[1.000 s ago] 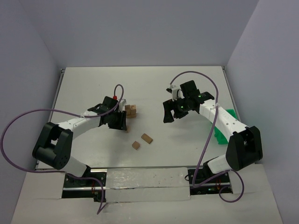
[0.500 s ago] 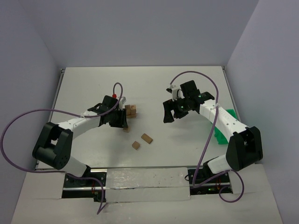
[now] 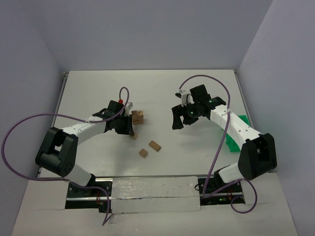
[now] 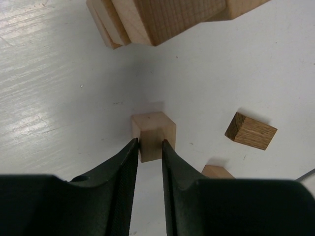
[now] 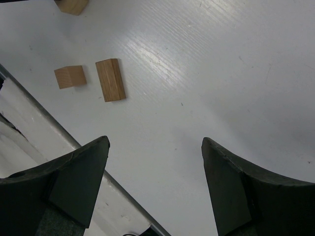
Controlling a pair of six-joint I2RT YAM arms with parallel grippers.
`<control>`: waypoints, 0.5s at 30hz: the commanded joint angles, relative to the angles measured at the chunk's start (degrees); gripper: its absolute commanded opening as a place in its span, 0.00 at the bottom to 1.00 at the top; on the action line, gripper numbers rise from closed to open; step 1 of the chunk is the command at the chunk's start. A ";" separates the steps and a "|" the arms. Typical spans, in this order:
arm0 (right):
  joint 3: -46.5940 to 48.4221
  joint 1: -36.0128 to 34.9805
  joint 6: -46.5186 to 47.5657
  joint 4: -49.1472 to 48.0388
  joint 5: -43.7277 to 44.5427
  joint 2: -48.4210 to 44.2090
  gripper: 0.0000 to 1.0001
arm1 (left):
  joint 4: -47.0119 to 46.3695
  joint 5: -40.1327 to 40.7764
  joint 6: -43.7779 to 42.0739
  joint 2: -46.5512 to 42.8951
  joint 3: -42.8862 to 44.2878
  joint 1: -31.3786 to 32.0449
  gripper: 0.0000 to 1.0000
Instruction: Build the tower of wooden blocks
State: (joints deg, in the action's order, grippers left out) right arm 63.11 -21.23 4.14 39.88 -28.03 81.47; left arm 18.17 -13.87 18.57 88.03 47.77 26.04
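The left tool [image 4: 150, 143] is drawn narrow, its two tips pressed against the near end of a small cube [image 4: 153, 125] that sits on the tabletop [image 3: 98, 88]. The cube looks wider than the gap between the tips, so they pinch only its near part. Whether it has left the surface at all cannot be told. It appears to rest there.

Just beyond the cube, straight ahead of this tool, stands the stack of blocks [image 4: 162, 19]. It is light wood, with only its lower part inside the wrist view. From above, the stack [image 3: 138, 117] stands just beside the left tool [image 3: 127, 129], on its outer side towards the middle of the tabletop.

To the right of the tips lies a darker oblong block [image 4: 251, 131], apart from the cube. A loose cube [image 4: 216, 172] lies nearer the tool, half hidden behind the right finger.

The right tool [image 5: 153, 147] hangs above the tabletop with its jaws wide and nothing between them. Ahead of it and to its left lie the oblong block [image 5: 110, 79] and the loose cube [image 5: 69, 77], side by side but not touching. In the top view the right tool [image 3: 179, 118] is well apart from the stack.

A green bin [image 3: 230, 143] shows under the right arm, behind its tool.
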 commanded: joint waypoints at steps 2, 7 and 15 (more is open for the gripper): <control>2.10 -0.30 0.66 -0.10 0.31 -1.99 0.83 | 0.78 -2.55 -2.52 -1.11 0.59 0.22 0.30; 2.28 -0.30 0.69 0.20 0.52 -2.18 0.83 | 2.60 -4.73 -4.45 -1.49 0.96 2.73 0.29; 2.80 -0.30 0.87 0.82 0.61 -2.46 0.84 | 3.99 -3.88 -5.04 -4.01 1.63 8.59 0.29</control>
State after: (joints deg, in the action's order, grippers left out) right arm 63.11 -21.23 4.19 40.23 -27.81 81.45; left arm 20.98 -16.86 14.78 87.10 47.77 31.95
